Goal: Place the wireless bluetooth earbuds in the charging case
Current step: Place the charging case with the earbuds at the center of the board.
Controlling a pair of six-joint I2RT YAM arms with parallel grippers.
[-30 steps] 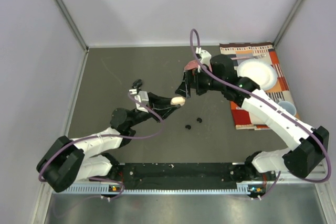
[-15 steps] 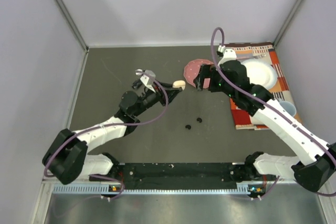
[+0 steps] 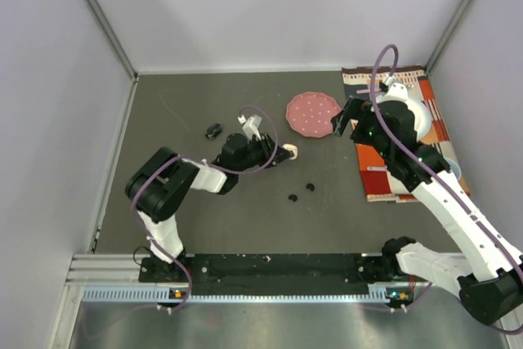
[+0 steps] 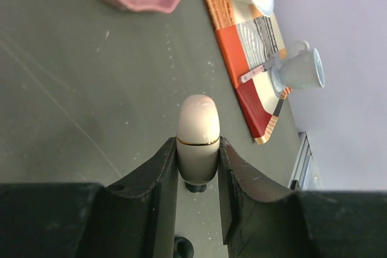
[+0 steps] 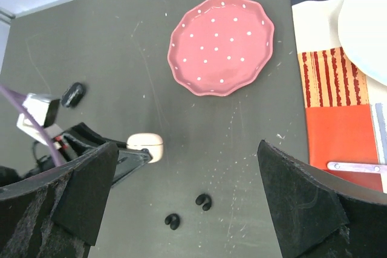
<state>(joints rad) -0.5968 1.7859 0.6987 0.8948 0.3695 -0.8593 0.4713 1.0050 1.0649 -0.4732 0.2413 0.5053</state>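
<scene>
**A:** How many earbuds are on the desk [image 3: 180, 104]?

**B:** Two black earbuds: one earbud [image 5: 204, 201] and a second earbud [image 5: 172, 221], near each other but not touching.

**A:** And the charging case?

**B:** One charging case [image 4: 198, 119], cream with a thin gold seam. The left tool [image 4: 197, 147] pinches it between both fingers, just beside those two earbuds (whether it touches the desk I cannot tell).

**A:** The right tool?

**B:** The right tool [image 3: 344, 118] has its fingers [image 5: 84, 191] spread wide, gripping nothing.

**A:** Anything else?

**B:** One pink plate [image 5: 221, 45], one small black object [image 5: 73, 93], and one white plate [image 3: 406, 116] and one cup [image 4: 297, 69] on a single striped mat [image 3: 384, 179].
</scene>
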